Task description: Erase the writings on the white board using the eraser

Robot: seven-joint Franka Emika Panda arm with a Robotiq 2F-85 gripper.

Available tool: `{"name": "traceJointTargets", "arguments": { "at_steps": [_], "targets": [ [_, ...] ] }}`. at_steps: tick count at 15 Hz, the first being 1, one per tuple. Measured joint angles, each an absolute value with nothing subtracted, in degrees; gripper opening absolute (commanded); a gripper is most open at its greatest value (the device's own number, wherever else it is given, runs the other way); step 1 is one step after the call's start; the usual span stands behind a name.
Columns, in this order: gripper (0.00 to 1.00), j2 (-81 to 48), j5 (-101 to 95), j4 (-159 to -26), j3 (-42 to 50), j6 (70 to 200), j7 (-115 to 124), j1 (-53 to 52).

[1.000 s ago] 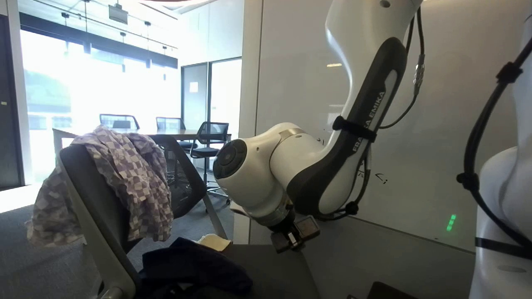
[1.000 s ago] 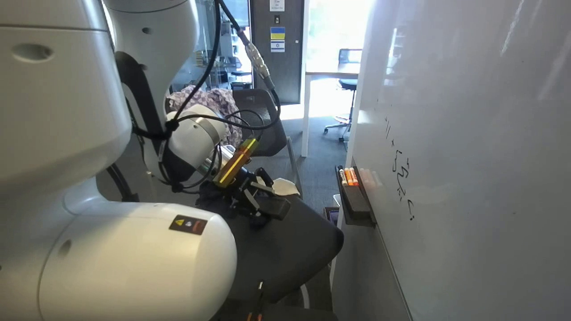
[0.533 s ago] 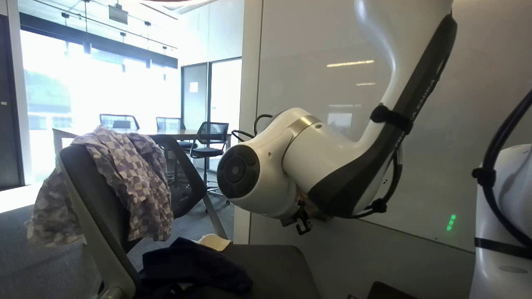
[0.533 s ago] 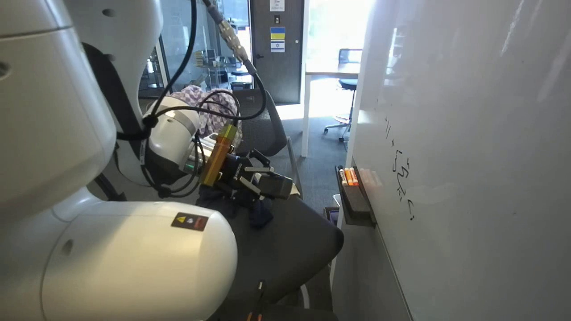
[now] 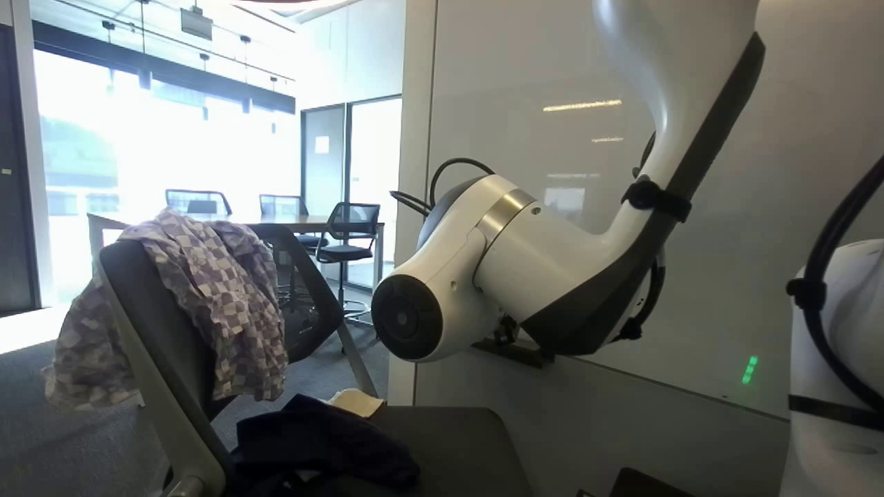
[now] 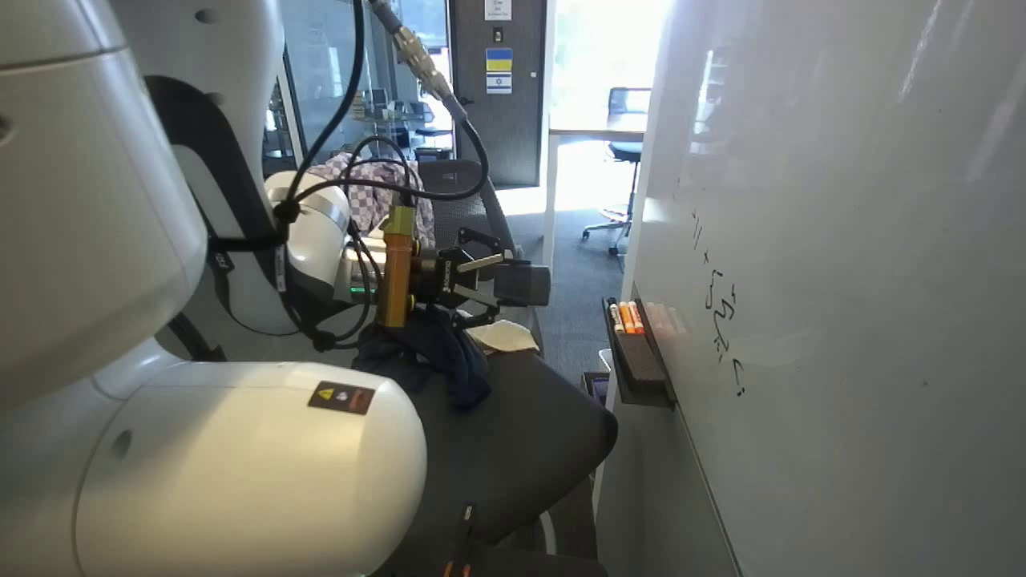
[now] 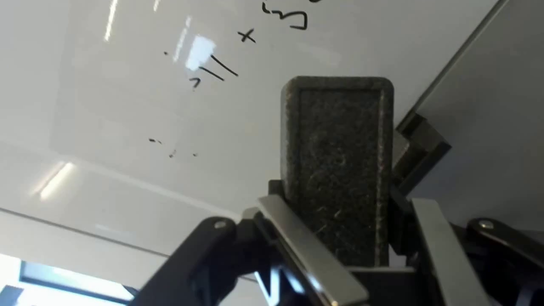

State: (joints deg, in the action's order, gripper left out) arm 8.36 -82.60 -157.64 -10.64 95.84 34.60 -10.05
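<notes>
My gripper [image 7: 335, 204] is shut on a dark grey block-shaped eraser [image 7: 340, 140], which sticks out past the fingertips in the wrist view. In an exterior view the gripper [image 6: 493, 280] points roughly level toward the white board [image 6: 850, 240], with the eraser [image 6: 525, 284] at its tip, well apart from the board. The writings [image 6: 721, 320] are thin black scribbles on the board, low and above the ledge. Some of them [image 7: 219, 68] show up and left of the eraser in the wrist view. In an exterior view the board [image 5: 497, 103] stands behind the arm, which hides most of the gripper and writings.
A small ledge tray [image 6: 653, 397] on the board's lower edge holds several markers [image 6: 629, 316] and a dark block [image 6: 640, 357]. A chair [image 6: 513, 441] with dark blue cloth [image 6: 449, 361] stands below the gripper. A checkered cloth [image 5: 207, 276] hangs on its backrest.
The gripper with the eraser has risen and swung from tilted down to about level, pointing at the board. The eraser stays held. The writings look the same.
</notes>
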Motion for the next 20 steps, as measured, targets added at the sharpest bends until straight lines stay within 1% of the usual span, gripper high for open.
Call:
{"name": "traceJointTargets", "arguments": {
  "at_steps": [2, 5, 12, 20],
  "targets": [
    [0.31, 8.4, -84.0, -157.6, -9.5, 93.6, 38.3, -9.3],
    [0.31, 8.7, -87.6, -157.4, -6.5, 93.8, 43.0, -7.6],
    [0.31, 10.8, -105.0, -157.1, 1.0, 93.3, 52.5, -1.5],
    [0.31, 13.2, -107.3, -156.6, 9.9, 97.6, 56.1, 4.5]
  ]
}}
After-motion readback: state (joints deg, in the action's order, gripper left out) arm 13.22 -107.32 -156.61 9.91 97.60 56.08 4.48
